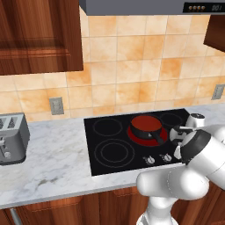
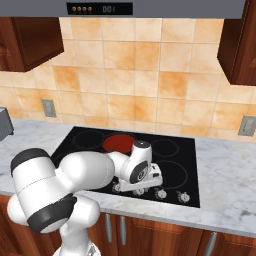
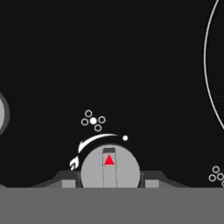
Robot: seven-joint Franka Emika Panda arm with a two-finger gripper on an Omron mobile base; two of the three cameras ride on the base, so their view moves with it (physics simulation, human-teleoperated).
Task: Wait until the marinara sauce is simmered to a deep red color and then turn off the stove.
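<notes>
The marinara sauce [image 1: 145,123] is a flat, deep red disc in a small dark long-handled pan on the middle burner of the stove [image 1: 110,151]; a red ring glows around the pan. From the right, the sauce [image 2: 119,143] shows behind my arm. My gripper [image 2: 121,188] is down at the front row of silver knobs. In the hand view a silver knob [image 3: 109,164] with a red triangle sits between my fingertips [image 3: 68,183]. My gripper [image 3: 109,182] stands open, one finger on each side of the knob with a slight gap.
A grey toaster [image 1: 12,138] stands on the marble counter [image 1: 52,162] at the left. Other knobs [image 2: 161,192] lie to the right of my hand. A range hood [image 2: 150,7] and wooden cabinets [image 1: 39,35] hang above; my own elbow fills the near right.
</notes>
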